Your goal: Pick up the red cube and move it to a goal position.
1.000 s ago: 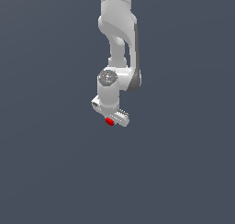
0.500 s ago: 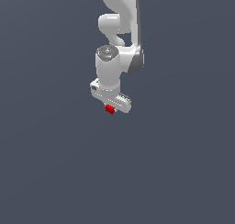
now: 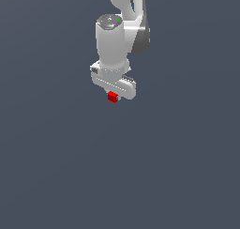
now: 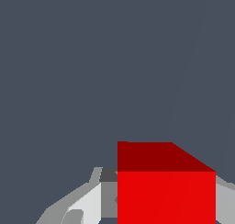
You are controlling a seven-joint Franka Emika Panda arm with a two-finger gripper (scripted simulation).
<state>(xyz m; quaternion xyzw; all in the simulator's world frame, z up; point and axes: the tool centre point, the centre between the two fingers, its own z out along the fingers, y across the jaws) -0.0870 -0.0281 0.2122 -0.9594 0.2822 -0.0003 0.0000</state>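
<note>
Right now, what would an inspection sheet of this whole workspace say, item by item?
Surface: plain dark grey-blue all over; no edge or markings seen.
Job's things: red cube sits between the fingers of the end effector; goal position not marked.
Clutter: nothing seen.
Grippers: one white end effector, pointing down, shut on the red cube.
Cables: nothing seen.
Surroundings: white robot arm enters from the top of the exterior view; nothing else seen.

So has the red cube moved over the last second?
Yes. The red cube, held in the gripper, has risen in the exterior view; with no fixed landmark there, that is judged against the frame alone.
</note>
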